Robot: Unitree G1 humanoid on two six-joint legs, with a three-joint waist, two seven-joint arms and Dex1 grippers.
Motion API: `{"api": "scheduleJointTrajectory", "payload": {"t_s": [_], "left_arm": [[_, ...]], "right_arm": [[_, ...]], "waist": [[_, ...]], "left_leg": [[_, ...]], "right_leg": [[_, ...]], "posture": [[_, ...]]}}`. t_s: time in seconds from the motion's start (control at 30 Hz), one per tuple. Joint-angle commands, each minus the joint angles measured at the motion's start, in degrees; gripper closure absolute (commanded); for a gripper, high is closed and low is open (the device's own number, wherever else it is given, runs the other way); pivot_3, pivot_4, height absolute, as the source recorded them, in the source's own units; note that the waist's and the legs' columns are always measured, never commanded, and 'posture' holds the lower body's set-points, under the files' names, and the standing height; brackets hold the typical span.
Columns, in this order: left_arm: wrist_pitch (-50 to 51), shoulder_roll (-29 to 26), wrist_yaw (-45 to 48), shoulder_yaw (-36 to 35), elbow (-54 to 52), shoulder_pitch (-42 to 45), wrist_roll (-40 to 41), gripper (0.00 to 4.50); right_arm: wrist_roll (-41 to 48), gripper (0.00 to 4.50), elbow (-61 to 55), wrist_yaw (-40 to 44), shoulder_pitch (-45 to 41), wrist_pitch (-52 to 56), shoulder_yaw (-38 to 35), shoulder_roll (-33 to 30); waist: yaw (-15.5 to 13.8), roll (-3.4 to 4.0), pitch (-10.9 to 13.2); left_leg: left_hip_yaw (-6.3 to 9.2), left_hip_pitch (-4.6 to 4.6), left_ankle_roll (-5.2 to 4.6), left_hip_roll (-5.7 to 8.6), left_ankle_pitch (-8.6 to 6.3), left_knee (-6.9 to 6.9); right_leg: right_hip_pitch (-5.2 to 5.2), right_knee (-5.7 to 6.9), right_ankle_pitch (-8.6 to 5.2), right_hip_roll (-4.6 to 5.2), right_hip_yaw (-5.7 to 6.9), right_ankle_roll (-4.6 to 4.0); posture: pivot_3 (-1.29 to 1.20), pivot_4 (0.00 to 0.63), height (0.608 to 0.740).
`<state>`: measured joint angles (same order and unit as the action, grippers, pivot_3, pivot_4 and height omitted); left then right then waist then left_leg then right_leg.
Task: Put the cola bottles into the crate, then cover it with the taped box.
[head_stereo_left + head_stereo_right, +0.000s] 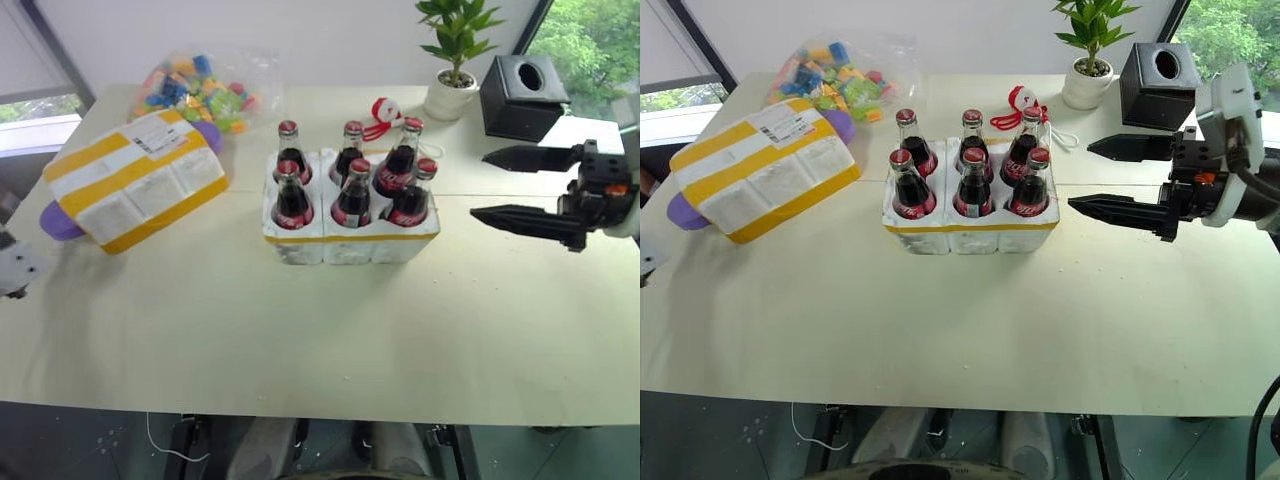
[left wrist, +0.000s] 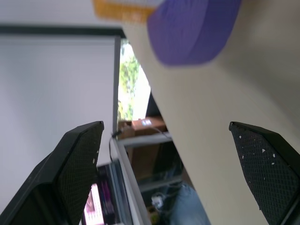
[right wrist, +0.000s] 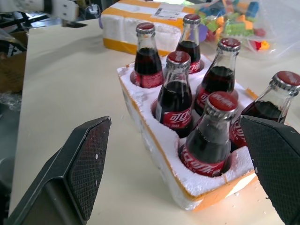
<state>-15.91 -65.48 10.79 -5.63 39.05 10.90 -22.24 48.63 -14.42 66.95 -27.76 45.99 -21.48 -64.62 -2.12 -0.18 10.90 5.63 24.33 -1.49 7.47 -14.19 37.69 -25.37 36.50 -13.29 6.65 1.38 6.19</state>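
Six bottles seated, lid not on yet

Head view: glossy glass cola bottles [image 1: 352, 178] fill the crumbly white foam crate [image 1: 350, 238] mid-table; the taped box [image 1: 135, 178] lies well apart to its left, so a lopsided lift could clip those tall red caps. Left wrist: left gripper [image 2: 173, 173] gapes beside the box's purple part [image 2: 192, 28]. Right wrist: right gripper [image 3: 187, 173] spread wide, empty, facing the crate.

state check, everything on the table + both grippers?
cola bottles: all six upright in wells, capped
crate: full, uncovered
taped box: tilted, lying left of crate
left gripper: open, empty
right gripper: open, empty, right of crate
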Motion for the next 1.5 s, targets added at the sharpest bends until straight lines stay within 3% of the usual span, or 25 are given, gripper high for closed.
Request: {"api": "scheduleJointTrajectory", "payload": {"t_s": [0.03, 0.5, 0.6, 0.8, 0.83, 1.1, 1.3, 1.5], "left_arm": [[-3.93, 0.62, -2.74, 4.5, 7.16, 5.84, -4.09, 0.0], [-10.06, 6.19, -10.95, 17.1, 25.7, 25.42, -11.44, 0.0], [-10.46, 6.86, -10.23, 17.41, 27.12, 26.44, -10.6, 0.91], [-9.89, 7.19, -9.96, 17.74, 27.77, 27.63, -9.89, 3.9], [-9.61, 7.2, -9.84, 17.76, 27.81, 27.93, -9.8, 4.14], [-11.26, 4.54, -7.3, 15.34, 22.13, 32.24, -6.86, 4.14], [-11.78, 0.91, 3.96, 11.46, 7.65, 37.32, -1.38, 4.14], [-5.67, 1.66, 16.95, 8.31, -8.86, 40.28, 5.97, 4.14]], "right_arm": [[1.7, 0.02, -1.52, 0.34, -0.38, 0.35, -3.28, -1.74], [3.66, 0.02, -5.28, -4.36, 3.21, 1.14, -5.89, 0.18], [3.72, 0.0, -5.74, -5.11, 3.49, 1.06, -6.01, 0.35], [3.34, 0.0, -5.3, -5.7, 4.48, 0.7, -6.64, -0.24], [3.14, 0.0, -5.03, -5.71, 4.7, 0.67, -6.78, -0.35], [0.12, 0.0, -2.41, -5.46, 9.23, 0.51, -9.01, -1.75], [-0.89, 0.0, -2.1, -5.58, 12.34, 0.52, -11.82, -1.62], [-1.35, 0.0, -2.3, -6.4, 13.4, -0.19, -11.37, -0.3]], "waist": [[0.2, 0.0, 0.0], [-0.13, -0.09, -0.04], [-0.04, -0.12, -0.05], [-0.05, -0.13, -0.06], [-0.06, -0.13, -0.06], [-0.24, -0.25, -0.07], [-0.03, -0.36, -0.04], [0.2, -0.32, -0.06]], "left_leg": [[-0.04, 0.0, -0.04, -0.01, 0.02, -0.02], [-0.12, 0.0, -0.13, -0.01, 0.04, 0.27], [-0.19, 0.0, -0.15, -0.01, 0.04, 0.31], [-0.29, -0.03, -0.16, -0.02, 0.04, 0.33], [-0.3, -0.05, -0.17, -0.02, 0.04, 0.33], [-0.33, -0.04, -0.19, -0.01, 0.03, 0.38], [-0.34, 0.02, -0.21, -0.02, 0.02, 0.44], [-0.44, -0.02, -0.22, -0.03, 0.02, 0.44]], "right_leg": [[-0.01, 0.01, 0.0, 0.0, -0.01, 0.0], [-0.02, 0.35, 0.03, 0.02, -0.01, 0.04], [-0.05, 0.42, 0.03, 0.05, -0.01, 0.04], [-0.07, 0.49, 0.03, 0.08, -0.03, 0.04], [-0.06, 0.49, 0.03, 0.08, -0.04, 0.04], [-0.06, 0.51, 0.03, 0.09, -0.05, 0.04], [-0.07, 0.5, 0.03, 0.11, -0.04, 0.04], [-0.07, 0.51, 0.03, 0.11, -0.05, 0.04]], "posture": [[0.0, 0.15, 0.732], [0.0, 0.15, 0.732], [0.0, 0.15, 0.732], [0.0, 0.15, 0.732], [0.0, 0.15, 0.732], [0.0, 0.15, 0.732], [0.0, 0.15, 0.732], [0.0, 0.15, 0.732]]}}
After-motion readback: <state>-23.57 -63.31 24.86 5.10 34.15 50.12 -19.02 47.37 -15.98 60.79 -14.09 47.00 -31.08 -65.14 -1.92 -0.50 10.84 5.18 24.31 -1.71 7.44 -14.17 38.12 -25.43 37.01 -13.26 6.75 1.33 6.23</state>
